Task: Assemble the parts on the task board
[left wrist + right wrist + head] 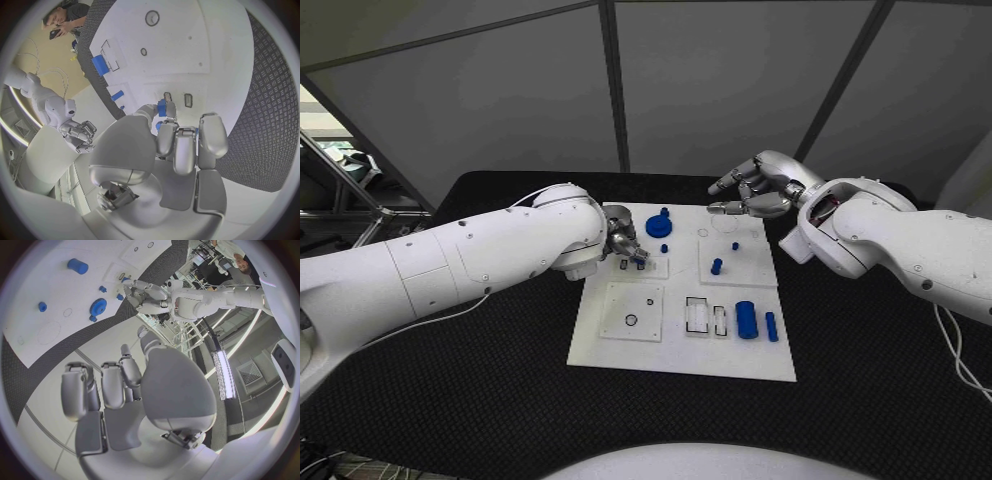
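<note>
The white task board (pixel 678 345) lies in the middle of the black bench (pixel 473 400). The left robot hand (pixel 623 240) reaches down at the board's upper left and pinches a small blue part (pixel 162 107) above two little slots (pixel 177 99). The right robot hand (pixel 754 190) hovers past the board's top edge, its fingers curled in around nothing. A blue gear (pixel 658 226), a small blue peg (pixel 717 266) and two blue cylinders (pixel 756 320) sit on the board.
</note>
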